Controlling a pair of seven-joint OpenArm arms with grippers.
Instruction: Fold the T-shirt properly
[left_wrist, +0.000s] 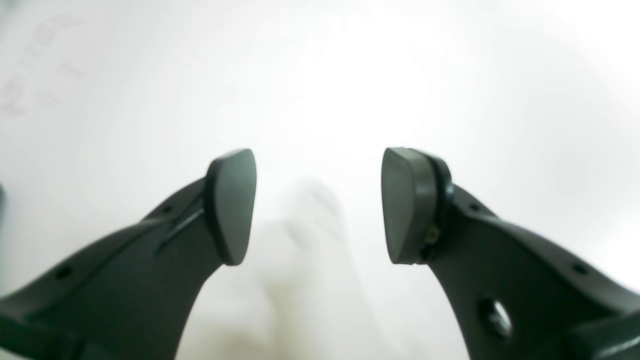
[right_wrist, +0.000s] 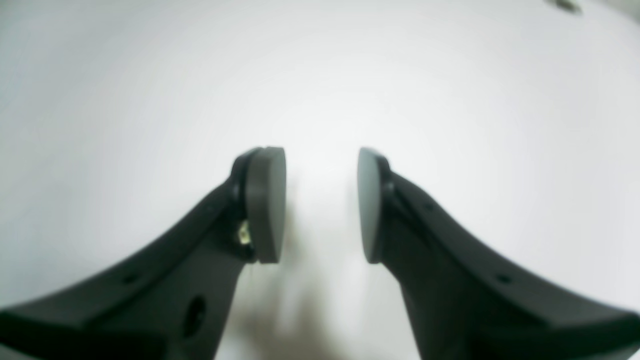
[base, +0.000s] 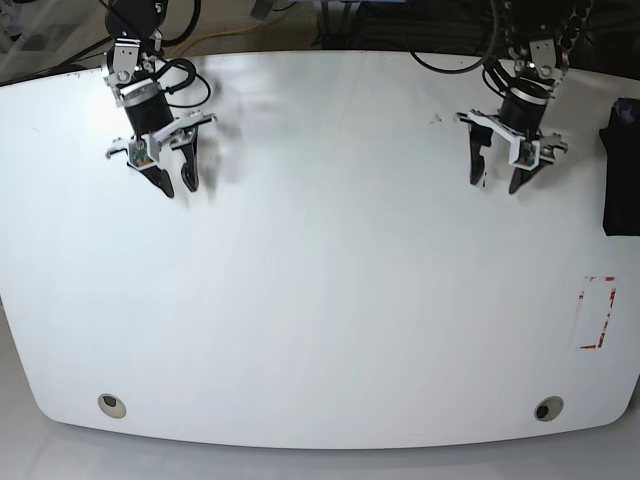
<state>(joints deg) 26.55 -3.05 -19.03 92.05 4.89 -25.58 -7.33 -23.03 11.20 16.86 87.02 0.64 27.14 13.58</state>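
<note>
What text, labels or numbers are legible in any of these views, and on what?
None legible.
Red-outlined marking on the white table: a broken rectangle, no readable characters.
Faint reddish smudges at the upper left of the left wrist view: too blurred to read.
Dark cloth at the table's edge: no print visible.

The bench (base: 320, 300) lies bare across its whole middle and near edge, so either gripper can sweep there unhindered. The only obstacle is the T-shirt (base: 620, 170), bunched at the far right edge (partly out of view), just beyond the left gripper (base: 498, 184).
</note>
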